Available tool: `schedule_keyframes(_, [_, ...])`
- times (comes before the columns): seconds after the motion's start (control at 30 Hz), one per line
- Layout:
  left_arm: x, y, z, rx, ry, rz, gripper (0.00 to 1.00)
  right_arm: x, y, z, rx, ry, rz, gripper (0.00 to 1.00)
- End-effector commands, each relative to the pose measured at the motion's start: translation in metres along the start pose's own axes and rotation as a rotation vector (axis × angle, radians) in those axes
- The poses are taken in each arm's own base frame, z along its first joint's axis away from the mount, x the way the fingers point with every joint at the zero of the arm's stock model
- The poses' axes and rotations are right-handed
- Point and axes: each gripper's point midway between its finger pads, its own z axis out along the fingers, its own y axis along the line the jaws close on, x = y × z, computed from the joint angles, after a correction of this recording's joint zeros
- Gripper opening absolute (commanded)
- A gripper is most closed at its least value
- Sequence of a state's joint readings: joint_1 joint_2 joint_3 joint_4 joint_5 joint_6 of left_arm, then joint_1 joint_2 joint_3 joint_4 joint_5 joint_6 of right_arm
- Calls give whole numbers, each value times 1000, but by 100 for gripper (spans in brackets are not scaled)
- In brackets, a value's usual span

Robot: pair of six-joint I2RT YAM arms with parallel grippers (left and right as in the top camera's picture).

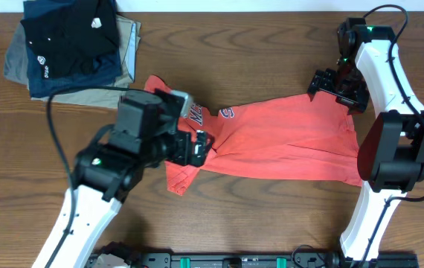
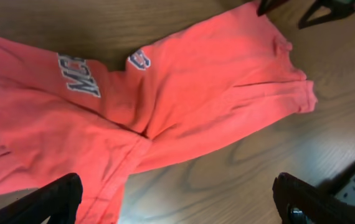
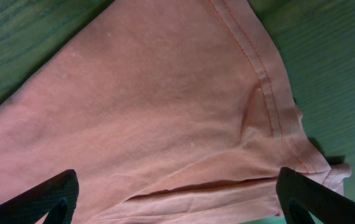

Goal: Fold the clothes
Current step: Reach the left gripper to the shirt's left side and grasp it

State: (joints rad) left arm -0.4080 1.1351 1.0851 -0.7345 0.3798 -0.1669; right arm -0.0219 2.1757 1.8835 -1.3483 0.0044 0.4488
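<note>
Coral-red cotton T-shirt [image 1: 279,138] lying rumpled across the middle of the brown wooden table [image 1: 271,223], between the two arms.
The left gripper [image 1: 197,147] hangs over the lettered chest end and the right gripper [image 1: 337,88] over the far corner's stitched edge [image 3: 261,81]; both sets of jaws are spread wide, pinching nothing. The cloth looks light, soft and limp (likely to sag and bunch when lifted), so the doubled, stitched edges at the corners seem the surest places to pinch.

dark wood-grain table [image 1: 257,219], even light; folded garment stack [image 1: 71,46] at far-left corner
</note>
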Motion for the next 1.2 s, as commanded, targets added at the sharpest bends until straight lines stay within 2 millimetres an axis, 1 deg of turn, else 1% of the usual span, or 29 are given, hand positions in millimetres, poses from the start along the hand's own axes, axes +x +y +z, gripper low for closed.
schedule_keyframes(0.0, [-2,31,12,-242,-14,-169,98,-2,-2,-10,1,-30,19,99])
schedule_keyframes(0.1, [10,55,33,-420,29,-231,98,-2,-2,-10,1,-30,18,99])
schedule_keyframes(0.23, [34,66,72,-480,150,-293,98,-2,-2,-10,1,-31,19,99])
schedule_keyframes(0.3, [44,67,93,-471,210,-298,98,-2,-2,-10,1,-31,19,99])
schedule_keyframes(0.37, [51,60,114,-410,262,-317,98,-2,-2,-10,1,-30,19,99])
schedule_keyframes(0.43, [53,50,132,-330,287,-333,98,-2,-2,-10,1,-30,19,99])
schedule_keyframes(0.47, [53,50,137,-326,287,-332,98,-2,-2,-10,1,-30,19,99])
schedule_keyframes(0.57, [58,58,143,-377,291,-359,98,-2,-2,-10,1,-30,19,99])
schedule_keyframes(0.67, [66,69,140,-457,297,-393,98,-2,-2,-10,1,-31,19,99])
schedule_keyframes(0.77, [70,75,139,-490,308,-392,98,-2,-2,-10,1,-30,19,99])
schedule_keyframes(1.0, [74,71,142,-490,319,-382,98,-2,-2,-10,1,-31,19,99])
schedule_keyframes(1.17, [82,68,148,-505,338,-355,98,-2,-2,-10,1,-30,19,99])
